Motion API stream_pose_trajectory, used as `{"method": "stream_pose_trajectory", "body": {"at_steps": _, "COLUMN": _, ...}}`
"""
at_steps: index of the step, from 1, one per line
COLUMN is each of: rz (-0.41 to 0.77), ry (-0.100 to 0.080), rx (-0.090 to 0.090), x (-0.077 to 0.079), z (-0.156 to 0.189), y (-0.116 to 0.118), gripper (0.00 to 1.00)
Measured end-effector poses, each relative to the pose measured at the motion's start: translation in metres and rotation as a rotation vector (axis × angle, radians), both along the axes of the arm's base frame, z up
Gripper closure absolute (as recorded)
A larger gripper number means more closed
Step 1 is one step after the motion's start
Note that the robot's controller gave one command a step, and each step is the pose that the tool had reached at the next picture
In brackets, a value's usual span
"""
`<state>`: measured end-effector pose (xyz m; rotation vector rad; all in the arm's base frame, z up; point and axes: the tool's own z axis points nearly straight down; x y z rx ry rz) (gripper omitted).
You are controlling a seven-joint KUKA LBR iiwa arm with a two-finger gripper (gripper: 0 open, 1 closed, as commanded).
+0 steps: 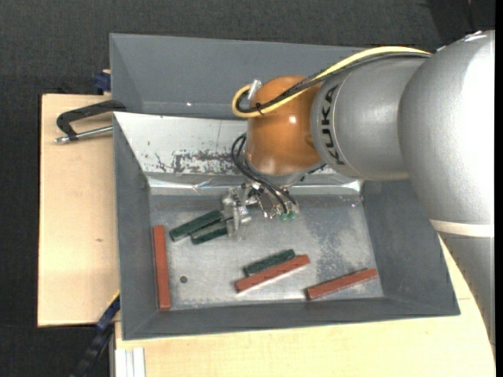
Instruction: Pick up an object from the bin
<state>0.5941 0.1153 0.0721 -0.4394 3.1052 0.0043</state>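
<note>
Camera view looks down on me reaching in from the right of the frame, my orange wrist cover (279, 136) hanging over the upper middle of the grey bin (130, 234). My gripper (238, 214) is low over the bin floor, just left of centre, at the right-hand end of two dark green bars (198, 228). They lie side by side, slanting slightly down toward the left. My tip meets the near end of those bars, but I cannot tell from this angle whether it is parted, pressed together, or has anything clamped in it.

Other pieces lie well apart from me. A long red-brown bar (161, 267) stands along the left wall in the lower left of the frame. Below my gripper, near the bottom centre, a shorter dark green bar (269, 261) rests against the upper edge of a red-brown bar (273, 274), both tilted the same way. Further right, toward the lower right corner of the floor, a second red-brown bar (341, 283) lies alone. A small dark speck (183, 280) sits on the floor near the left bar.
</note>
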Motion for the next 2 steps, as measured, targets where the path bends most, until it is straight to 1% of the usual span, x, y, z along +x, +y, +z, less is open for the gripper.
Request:
{"method": "stream_pose_trajectory", "body": {"at_steps": 1, "rz": 0.000, "ry": 0.000, "rx": 0.000, "x": 0.000, "z": 0.000, "y": 0.000, "gripper": 1.00}}
{"method": "stream_pose_trajectory", "body": {"at_steps": 2, "rz": 0.140, "ry": -0.003, "rx": -0.005, "x": -0.025, "z": 0.000, "y": 0.017, "gripper": 1.00}}
